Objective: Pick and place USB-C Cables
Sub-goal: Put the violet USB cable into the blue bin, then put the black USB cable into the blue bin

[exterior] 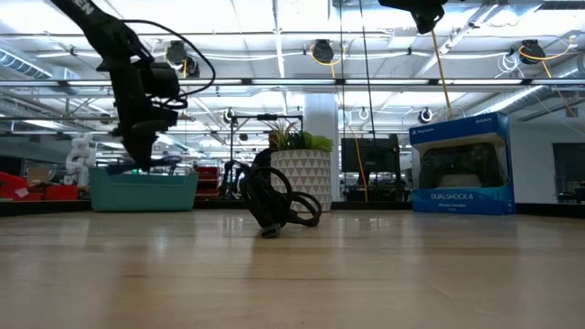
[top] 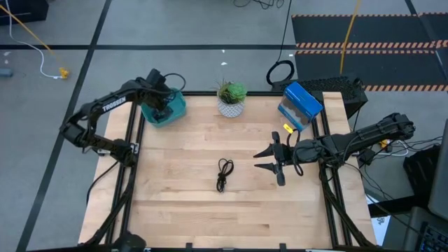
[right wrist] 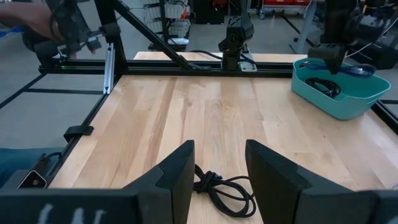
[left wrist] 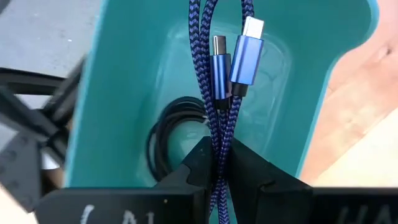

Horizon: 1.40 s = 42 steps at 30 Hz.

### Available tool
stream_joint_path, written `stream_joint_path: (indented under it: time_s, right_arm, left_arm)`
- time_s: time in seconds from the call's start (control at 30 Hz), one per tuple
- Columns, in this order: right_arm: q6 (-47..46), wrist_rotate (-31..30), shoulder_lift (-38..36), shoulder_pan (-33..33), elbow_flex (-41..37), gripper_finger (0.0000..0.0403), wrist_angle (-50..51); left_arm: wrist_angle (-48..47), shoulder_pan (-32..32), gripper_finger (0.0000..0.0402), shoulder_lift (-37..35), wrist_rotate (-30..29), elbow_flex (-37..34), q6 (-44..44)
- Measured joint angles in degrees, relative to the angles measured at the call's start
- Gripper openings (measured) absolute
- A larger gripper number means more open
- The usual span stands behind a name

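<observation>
My left gripper (left wrist: 219, 155) hangs over the teal bin (top: 175, 112) at the table's far left, shut on a purple-blue braided USB-C cable (left wrist: 214, 93). The cable's two plugs (left wrist: 236, 59) dangle over the bin's inside. On the bin's floor lies a coiled black cable (left wrist: 163, 134). Another black cable (top: 223, 173), in a long loop, lies flat on the wood at the table's middle. My right gripper (top: 271, 159) stands open above the table, to the right of that loop, which shows just beyond its fingers (right wrist: 225, 186). My left gripper pinches several strands of the purple-blue cable bundle (left wrist: 217, 146) between its two fingers, coming steeply from above. The strands run along the fingers and past their tips. The plug ends hang free below, clear of the bin's floor.
A potted plant (top: 231, 98) stands at the far middle. A blue controller box (top: 301, 105) stands at the far right, with a black ring-shaped thing (top: 280, 72) behind it. Bare wood lies around the looped cable and toward the near edge.
</observation>
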<state>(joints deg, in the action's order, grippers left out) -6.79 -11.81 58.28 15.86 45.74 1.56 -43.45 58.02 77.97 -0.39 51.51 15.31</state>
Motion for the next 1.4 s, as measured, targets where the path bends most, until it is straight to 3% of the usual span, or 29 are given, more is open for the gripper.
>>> stream_joint_path:
  time_s: [0.5, 0.77, 1.13, 1.4]
  right_arm:
    - [0.64, -0.07, 0.00, -0.02, 0.00, 0.0134, 0.00]
    - [0.62, -0.07, 0.00, -0.02, 0.00, 0.0134, 0.00]
    - [0.42, -0.07, 0.00, -0.02, 0.00, 0.0134, 0.00]
    - [0.42, -0.07, 0.00, -0.02, 0.00, 0.0134, 0.00]
  left_arm:
    - [5.47, -3.21, 0.0037, 7.82, 0.40, -2.19, -2.34]
    - [6.75, -3.42, 0.0040, 8.57, 0.38, -2.19, -2.44]
    - [6.01, -3.41, 0.0119, 8.57, 0.36, -2.19, -5.88]
    - [5.96, -3.43, 0.0129, 7.47, 0.34, -2.19, -6.47]
